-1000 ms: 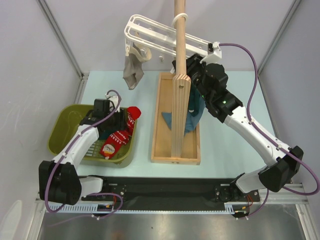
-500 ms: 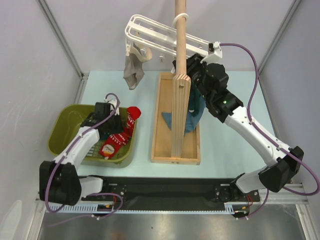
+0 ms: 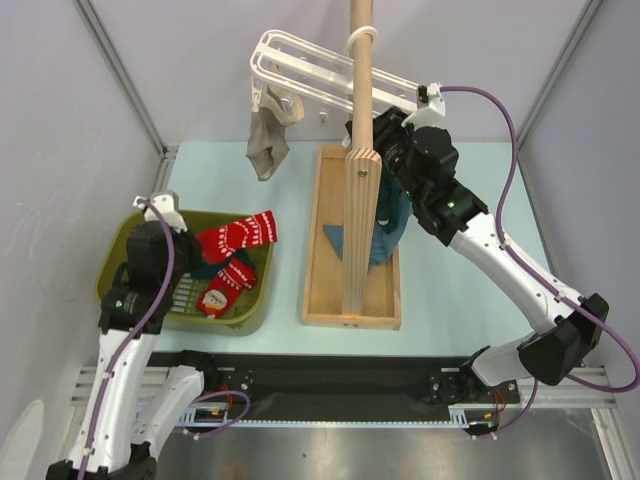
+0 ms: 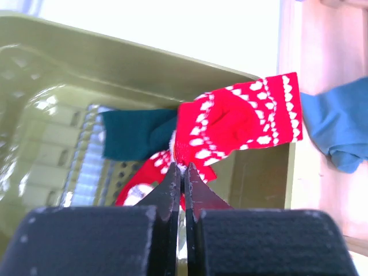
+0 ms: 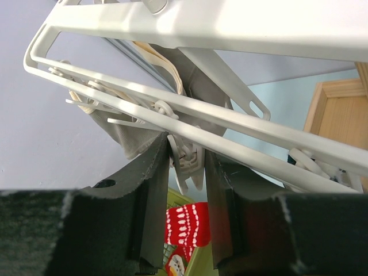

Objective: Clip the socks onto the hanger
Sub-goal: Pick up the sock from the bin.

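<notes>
Left wrist view: left gripper (image 4: 183,168) jaws clenched on red sock (image 4: 236,123) at its edge, held above green basket (image 4: 115,52). Sock looks limp and light, so pinch it away from the cuff. Up top, right gripper (image 5: 185,152) jaws squeeze 1 clip peg (image 5: 187,164) under hanger (image 5: 230,23).

You can count two red patterned socks (image 3: 240,233) (image 3: 222,290), one dark teal sock (image 4: 135,135), one grey-beige sock (image 3: 265,150), one blue garment (image 3: 385,235), one white hanger (image 3: 300,62), one green basket (image 3: 120,262) and one wooden stand (image 3: 325,250).
</notes>
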Robot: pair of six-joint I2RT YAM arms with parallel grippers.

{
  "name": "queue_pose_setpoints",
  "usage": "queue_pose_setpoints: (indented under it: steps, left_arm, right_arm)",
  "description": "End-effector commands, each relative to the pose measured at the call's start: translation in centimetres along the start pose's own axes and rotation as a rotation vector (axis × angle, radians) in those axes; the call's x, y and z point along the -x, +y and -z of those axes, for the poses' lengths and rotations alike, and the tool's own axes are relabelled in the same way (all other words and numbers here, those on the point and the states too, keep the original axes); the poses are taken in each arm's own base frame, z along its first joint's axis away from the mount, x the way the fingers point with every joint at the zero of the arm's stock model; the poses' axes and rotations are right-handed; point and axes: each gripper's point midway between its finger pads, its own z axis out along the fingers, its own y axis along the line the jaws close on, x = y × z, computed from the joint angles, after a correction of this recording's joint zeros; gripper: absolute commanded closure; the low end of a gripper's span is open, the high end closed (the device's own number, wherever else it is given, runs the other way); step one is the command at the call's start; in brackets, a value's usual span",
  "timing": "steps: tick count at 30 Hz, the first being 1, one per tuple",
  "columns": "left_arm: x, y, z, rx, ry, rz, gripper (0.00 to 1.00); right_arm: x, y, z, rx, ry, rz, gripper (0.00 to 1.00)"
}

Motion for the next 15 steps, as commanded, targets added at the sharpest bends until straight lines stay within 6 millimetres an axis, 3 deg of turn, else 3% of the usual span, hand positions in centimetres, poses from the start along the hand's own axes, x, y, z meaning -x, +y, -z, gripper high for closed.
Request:
queue_pose_setpoints:
  steps: [1, 3, 7, 11, 15]
  left_arm:
    - [0.0, 2.5, 2.8, 0.126, 0.003, 0.024, 1.00]
    - [0.3, 3.3, 4.2, 0.160, -0.026, 0.029, 1.00]
    - [3.4, 3.5, 7.6, 0.164, -0.140, 0.072, 1.00]
    - [4.8, 1.6, 8.6, 0.073, -0.161, 0.155, 1.00]
    - [5.7, 2.7, 9.4, 0.138, -0.204, 0.178, 1.00]
  right_arm:
    - [0.6, 0.6, 0.7, 0.024, -0.006, 0.017, 1.00]
    - [0.5, 0.6, 0.6, 0.022, -0.003, 0.018, 1.00]
    - [0.6, 0.7, 0.6, 0.026, -0.004, 0.017, 1.00]
    - [0.4, 0.7, 0.6, 0.026, 0.002, 0.015, 1.00]
    - [0.7, 0.9, 0.7, 0.030, -0.001, 0.018, 1.00]
